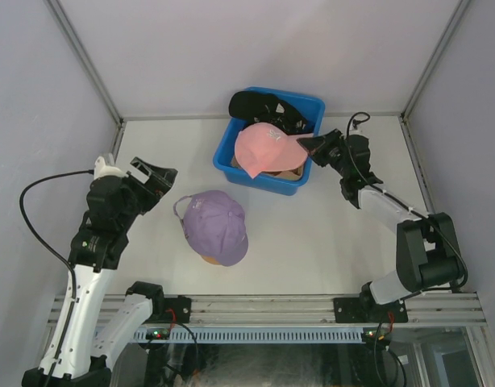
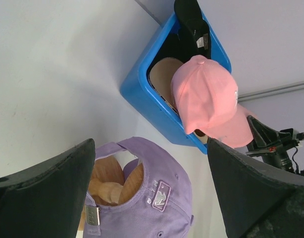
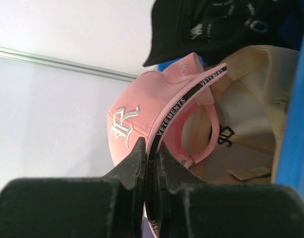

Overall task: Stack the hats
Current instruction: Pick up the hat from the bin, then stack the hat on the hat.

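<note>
A lavender hat sits on a wooden head form mid-table. A pink hat rests on top of the blue bin. My right gripper is shut on the pink hat's brim, pinching its black-taped edge. Under it lies a tan hat, and a black hat hangs over the bin's left rim. My left gripper stands open, left of the lavender hat, with nothing between its fingers.
The blue bin stands at the back centre of the white table. The wooden head form shows through the lavender hat's back opening. Grey walls with metal corner posts close in the back and both sides.
</note>
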{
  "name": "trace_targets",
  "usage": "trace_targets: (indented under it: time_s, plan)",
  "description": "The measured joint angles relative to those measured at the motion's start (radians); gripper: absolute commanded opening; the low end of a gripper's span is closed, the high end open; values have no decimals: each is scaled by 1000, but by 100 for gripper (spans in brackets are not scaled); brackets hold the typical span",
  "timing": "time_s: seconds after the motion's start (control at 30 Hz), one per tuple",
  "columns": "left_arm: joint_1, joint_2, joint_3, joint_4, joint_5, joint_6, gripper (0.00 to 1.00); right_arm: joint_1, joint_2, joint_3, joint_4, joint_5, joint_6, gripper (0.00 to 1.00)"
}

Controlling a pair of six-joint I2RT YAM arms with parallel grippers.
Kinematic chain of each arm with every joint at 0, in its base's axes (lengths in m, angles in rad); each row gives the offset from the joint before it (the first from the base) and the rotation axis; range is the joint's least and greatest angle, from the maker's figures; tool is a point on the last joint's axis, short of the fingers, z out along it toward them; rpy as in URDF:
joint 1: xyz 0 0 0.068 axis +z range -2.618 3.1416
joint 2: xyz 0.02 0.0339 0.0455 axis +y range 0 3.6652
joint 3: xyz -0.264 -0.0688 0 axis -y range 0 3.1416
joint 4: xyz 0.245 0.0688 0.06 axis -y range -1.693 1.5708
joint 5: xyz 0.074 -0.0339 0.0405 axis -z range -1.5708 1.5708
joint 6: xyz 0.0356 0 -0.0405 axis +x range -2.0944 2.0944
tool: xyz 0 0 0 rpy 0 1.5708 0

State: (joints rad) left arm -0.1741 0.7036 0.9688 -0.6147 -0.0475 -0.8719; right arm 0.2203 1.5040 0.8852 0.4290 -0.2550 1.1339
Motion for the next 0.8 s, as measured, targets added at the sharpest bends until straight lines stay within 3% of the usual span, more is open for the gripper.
trace_targets:
  time_s: [0.33, 0.53, 0.8]
  plan:
    - [0, -20, 4, -2, 3, 0, 97, 87, -76, 154, 12, 8, 51, 0]
    - [0, -35, 42, -40, -12, -10, 97, 226, -145, 208, 31, 39, 79, 0]
    - [1, -95, 126, -152, -156, -97, 98, 458, -261, 141, 48, 152, 80, 0]
